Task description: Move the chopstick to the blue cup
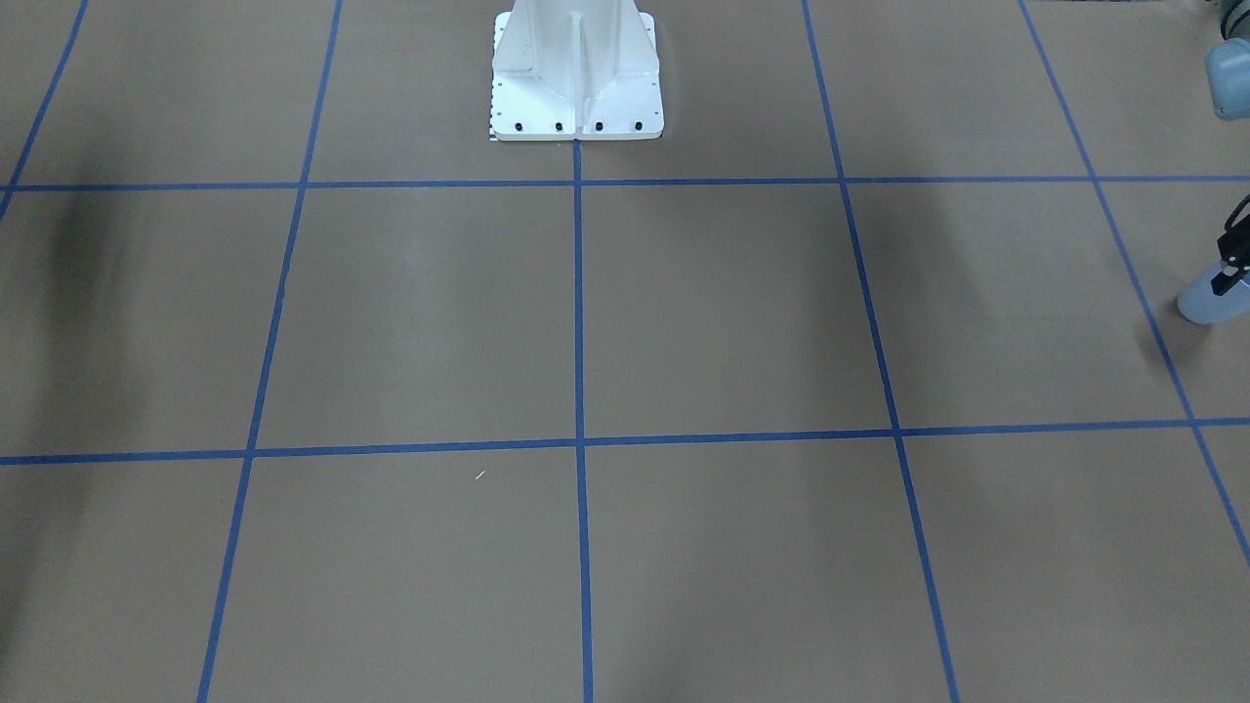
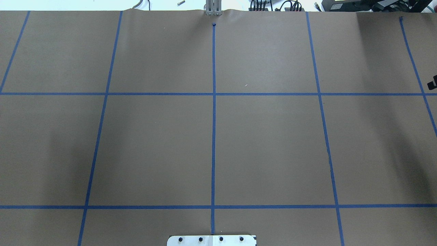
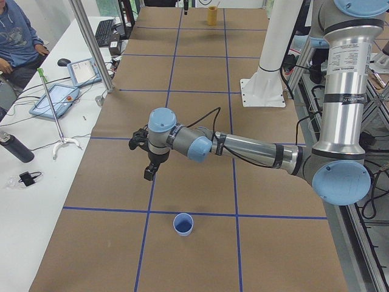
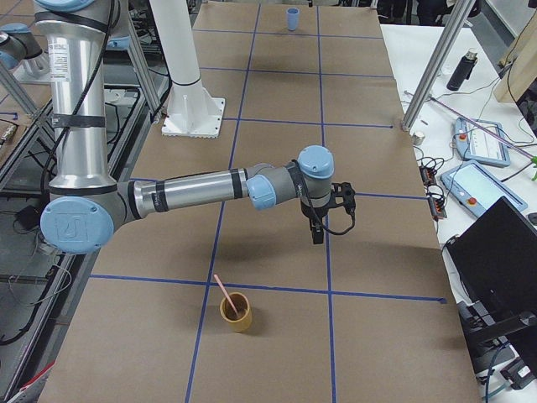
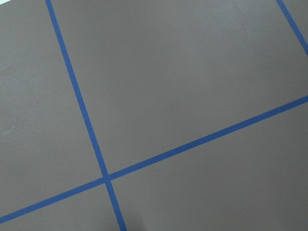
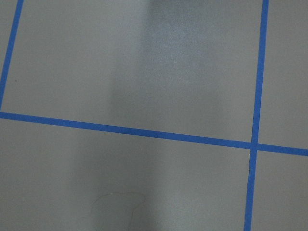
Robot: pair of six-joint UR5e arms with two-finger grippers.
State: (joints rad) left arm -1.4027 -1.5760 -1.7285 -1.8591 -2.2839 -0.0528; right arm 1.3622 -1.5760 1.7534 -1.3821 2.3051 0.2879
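**Chopstick (image 4: 223,291) stands in tan cup (image 4: 237,316) — blue cup (image 3: 183,224) sits at the other end**

Tan cup and pink chopstick sit nearest the lens, at the robot's right end of the table (image 4: 377,336). The stick's lower end is inside the cup and its upper part leans out over the rim on the robot's side. Beyond them the right gripper (image 4: 317,236) hangs fingers-down over the brown paper, near the cup but clear of it. Its jaws stand wide open, and it plainly does not have the chopstick. At the opposite end the blue cup stands upright by itself, with the left gripper (image 3: 149,173) poised over the paper a little beyond it — its jaws likewise wide open. Both wrist cameras show only paper and blue tape (image 5: 77,91).

Nothing of the transfer looks begun. The stick should prove light, stiff and thin, with a smooth finish apt to slip or swivel in a two-finger pinch. The likely place to take it is the bare length above the rim, squeezed squarely across the shaft and drawn out along its lean, since the tan cup looks light enough to tip. With the cups well apart, a hand-over between arms seems probable.
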